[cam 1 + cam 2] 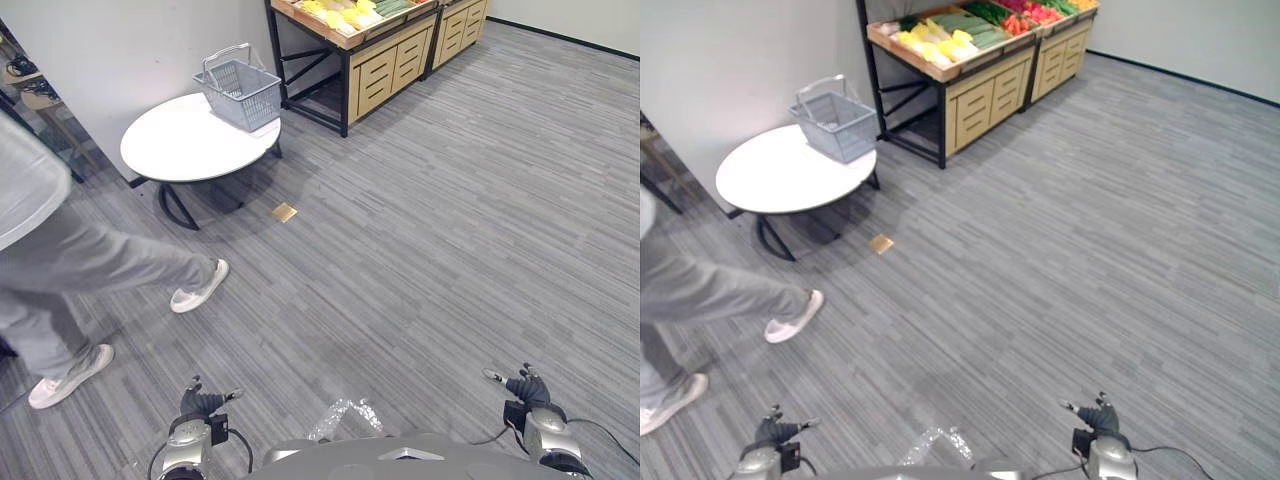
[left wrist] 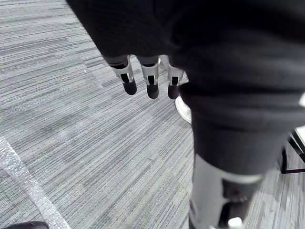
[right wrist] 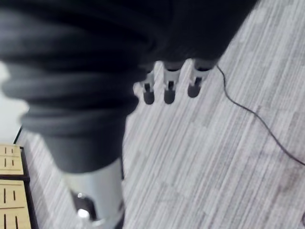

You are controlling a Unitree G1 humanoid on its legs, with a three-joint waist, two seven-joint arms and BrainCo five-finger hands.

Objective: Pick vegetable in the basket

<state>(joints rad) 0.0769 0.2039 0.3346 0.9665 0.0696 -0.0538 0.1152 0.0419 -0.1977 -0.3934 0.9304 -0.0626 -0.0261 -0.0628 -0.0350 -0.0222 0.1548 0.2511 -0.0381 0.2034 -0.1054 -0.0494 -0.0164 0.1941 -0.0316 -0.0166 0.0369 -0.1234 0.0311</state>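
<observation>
Far ahead on the left, a grey basket with its handle raised stands at the edge of a round white table. Behind it a wooden produce stand holds yellow vegetables, green ones and red ones in trays. My left hand and right hand hang low at my sides, far from the table and stand. In the wrist views the left hand's fingers and the right hand's fingers hang straight over the grey carpet and hold nothing.
A person in grey trousers and white shoes strides across the floor at the left, between me and the table. A small tan plate lies on the carpet near the table. Clear tape marks the floor just before me.
</observation>
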